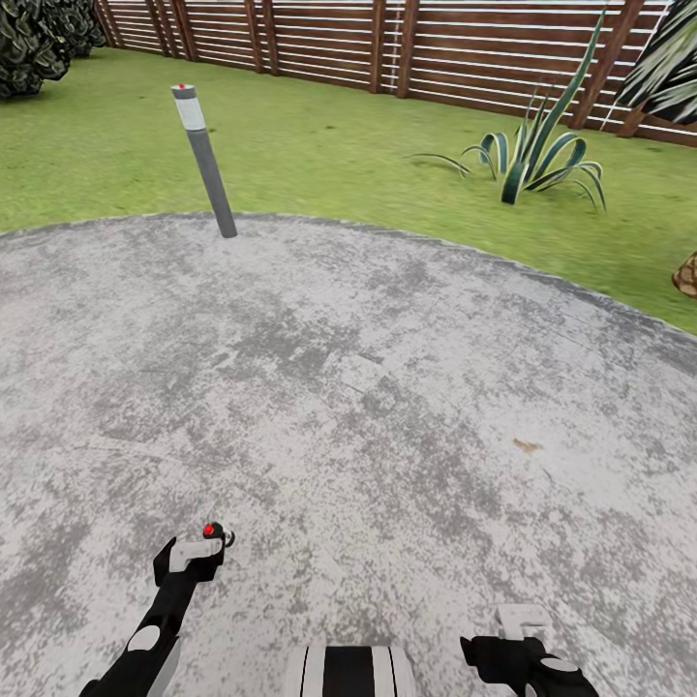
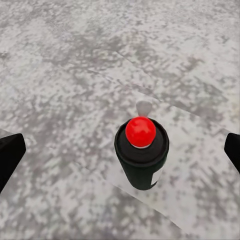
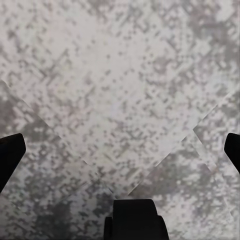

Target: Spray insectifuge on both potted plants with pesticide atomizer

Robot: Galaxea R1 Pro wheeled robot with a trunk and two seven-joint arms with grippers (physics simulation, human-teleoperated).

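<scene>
The pesticide atomizer (image 2: 141, 152) stands on the paving beyond the open left gripper (image 1: 198, 550), its dark body and red spot poking out just ahead of the white jaw housing in the head view. In the left wrist view the two dark fingertips (image 2: 10, 157) stand well apart at the edges, so they do not press on the bottle. The right gripper (image 3: 120, 155) hangs spread wide over bare paving, holding nothing.

The robot appears to be still before the grasp: the bottle is not picked up yet, and the spraying has not begun. Ahead of the left gripper lie the round grey patio (image 1: 387, 387), a bollard light (image 1: 205, 160), lawn (image 1: 319, 136), a striped spiky plant (image 1: 537, 155) and the slatted fence (image 1: 387, 44). The next move likely calls for bringing the left gripper to the bottle, then closing on it and lifting it.
</scene>
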